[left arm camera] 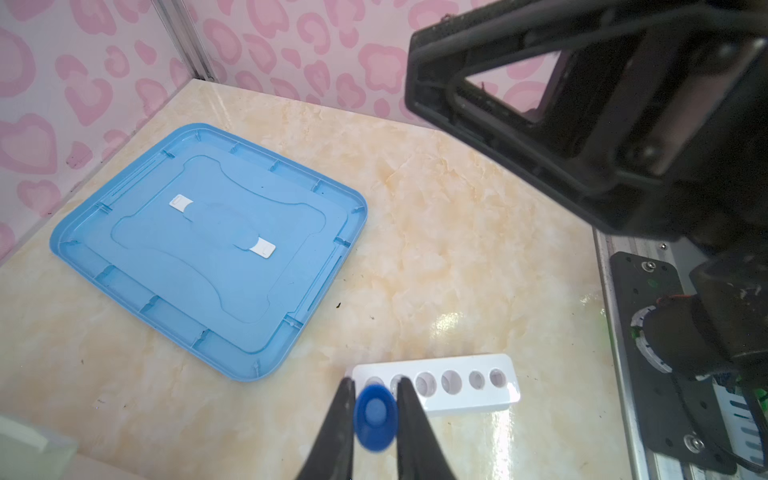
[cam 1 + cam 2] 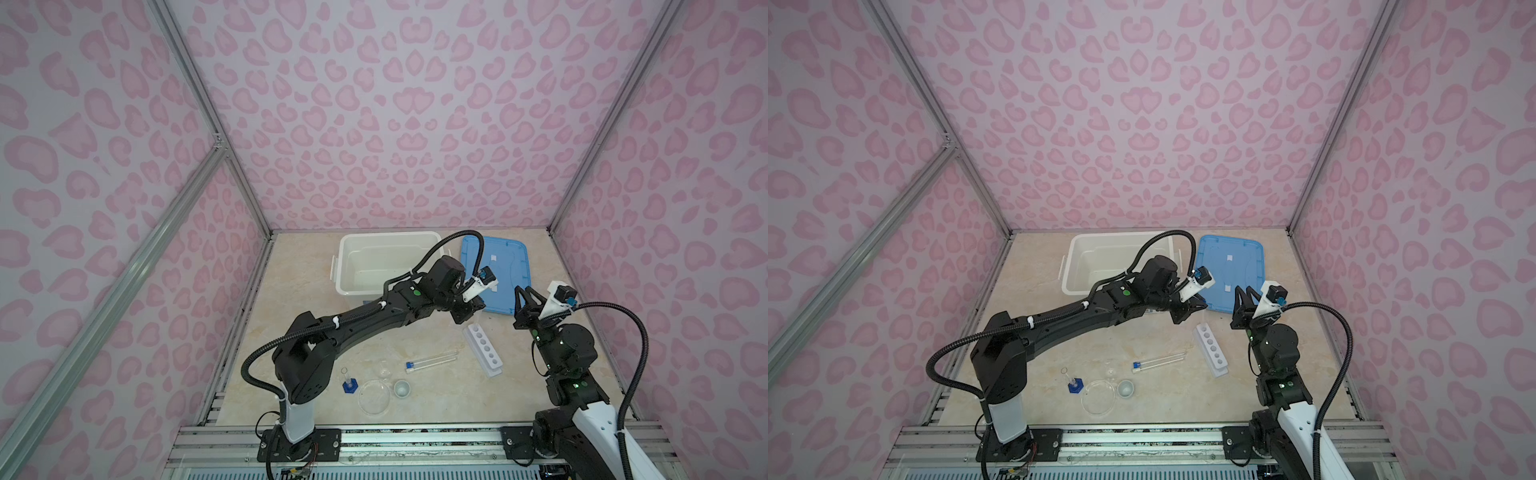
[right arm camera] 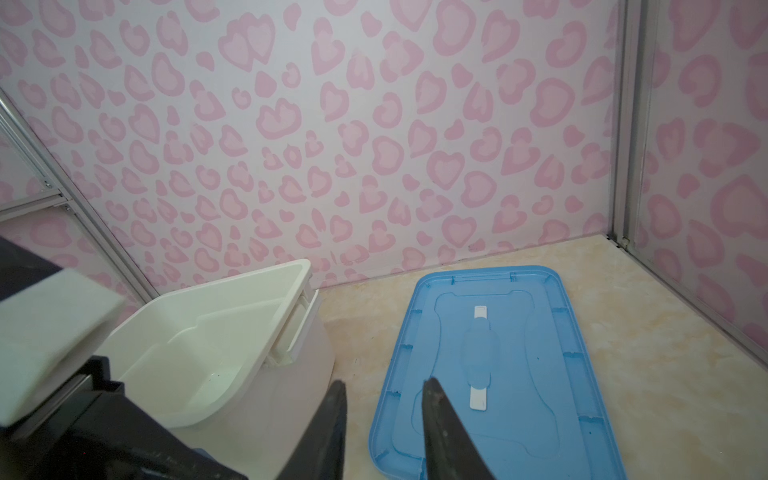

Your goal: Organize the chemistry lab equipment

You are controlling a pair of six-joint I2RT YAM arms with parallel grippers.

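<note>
Blue-capped test tube (image 1: 375, 419) pinched in left jaws at white rack's (image 1: 461, 401) end; right jaws slightly spread, mid-air.

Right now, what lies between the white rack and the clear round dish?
A blue-capped test tube lying flat, then a small clear cup beside the dish, seen in both top views.

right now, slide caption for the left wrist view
Left jaws clamped on a blue-capped test tube at one end of the white rack, blue lid nearby.
</note>
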